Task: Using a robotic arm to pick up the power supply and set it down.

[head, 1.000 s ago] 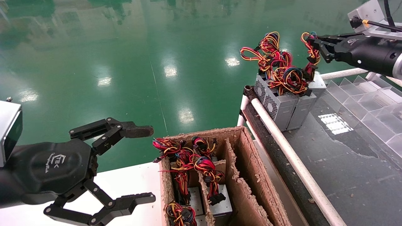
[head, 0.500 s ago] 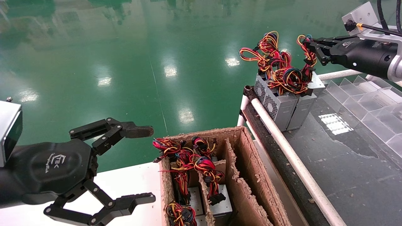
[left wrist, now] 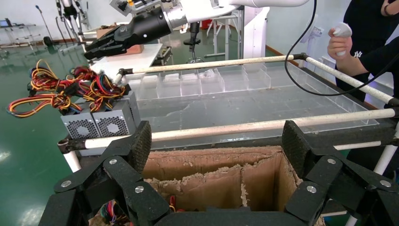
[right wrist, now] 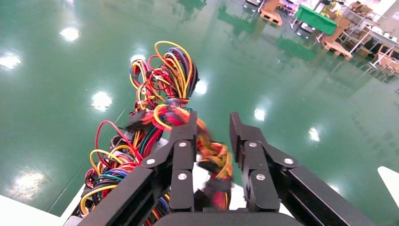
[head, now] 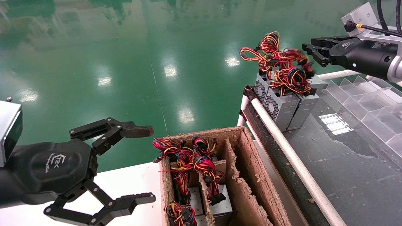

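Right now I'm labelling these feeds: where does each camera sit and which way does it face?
Head: high, facing forward and down at the cardboard box; shows left gripper and right gripper.
Left wrist: over open fingers, facing the power supplies.
Right wrist: between fingers, above wires.
All show those supplies' wires.

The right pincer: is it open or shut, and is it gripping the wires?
Open. In the right wrist view the right pincer shows a gap between its fingers, with the wires blurred and loose in it, not clamped.

Right claw [head: 309, 50] low, fingers slightly parted; left claw [head: 147, 163] high, spread wide.
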Robot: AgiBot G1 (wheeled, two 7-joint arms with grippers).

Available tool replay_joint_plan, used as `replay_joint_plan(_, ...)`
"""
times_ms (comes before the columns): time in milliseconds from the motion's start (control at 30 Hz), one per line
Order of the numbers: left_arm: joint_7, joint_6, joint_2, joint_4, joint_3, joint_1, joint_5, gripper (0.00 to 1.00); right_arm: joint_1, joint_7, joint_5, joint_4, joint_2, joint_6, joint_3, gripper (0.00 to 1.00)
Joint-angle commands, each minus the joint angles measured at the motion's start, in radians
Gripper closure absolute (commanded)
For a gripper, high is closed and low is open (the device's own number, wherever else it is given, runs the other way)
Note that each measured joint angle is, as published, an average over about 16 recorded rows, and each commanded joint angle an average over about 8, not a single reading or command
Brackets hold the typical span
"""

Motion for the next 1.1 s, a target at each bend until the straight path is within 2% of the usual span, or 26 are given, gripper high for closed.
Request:
replay_joint_plan(33,0.000,0.000,0.000,0.000,0.000,0.000,0.000,0.00,0.001,-0.001,-0.001,0.001,0.000,0.000,-0.001,0.00)
replay_joint_plan(167,0.000,0.000,0.000,0.000,0.000,0.000,0.000,0.00,0.012,0.006,0.023,0.006,0.015,-0.033,0.016,0.00)
replay_joint_plan(467,0.000,0.000,0.000,0.000,0.000,0.000,0.000,0.00,0.015,0.081,0.144,0.036,0.070,-0.192,0.096,0.00)
replay_joint_plan(1100,0.000,0.000,0.000,0.001,0.000,0.000,-0.001,0.00,-0.240,0.217,0.264,0.423,0.175,-0.314,0.140,0.00)
